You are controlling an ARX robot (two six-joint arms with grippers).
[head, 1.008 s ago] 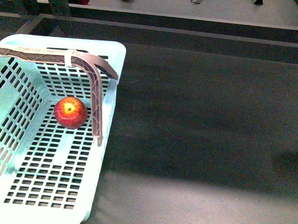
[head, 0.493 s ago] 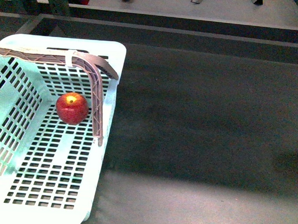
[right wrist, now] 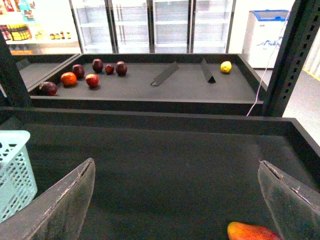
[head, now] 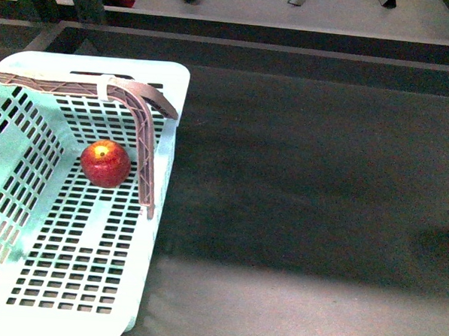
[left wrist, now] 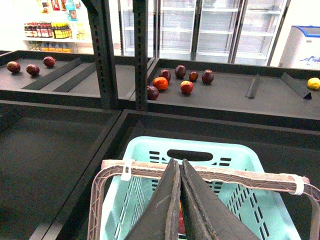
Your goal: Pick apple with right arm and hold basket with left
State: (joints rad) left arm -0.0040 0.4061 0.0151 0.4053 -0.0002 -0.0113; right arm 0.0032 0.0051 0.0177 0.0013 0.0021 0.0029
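The large pale mint plastic basket (head: pixel 76 273) with slotted walls and floor sits nearest, at the left of the dark table (head: pixel 299 187) in the front view. Its ribbed brownish-mauve swing handle (head: pixel 140 126) stands raised across the basket's mouth. On the basket floor, just beside the handle's right upright, rests the round red apple (head: pixel 105 163), its yellow-orange patch turned up.

From the left wrist view, the left gripper (left wrist: pixel 180 200) hangs above the basket with its dark jaws pressed together; the handle bar passes behind them, and I cannot tell whether anything is pinched. A sliver of red shows between the jaws, probably the apple below.

The right gripper (right wrist: pixel 177 200) is away over bare table, jaws spread wide and holding nothing. A reddish-orange fruit (right wrist: pixel 252 232) lies at the frame's lower edge between them; it is too cropped to identify.

Farther back, a raised shelf (right wrist: pixel 190 82) carries assorted red and dark fruits (right wrist: pixel 92 80) and one yellow fruit (right wrist: pixel 226 66).

The apple looks already delivered, so the placing step seems done. If another pick is meant, the right arm would need to descend squarely over the nearby fruit.
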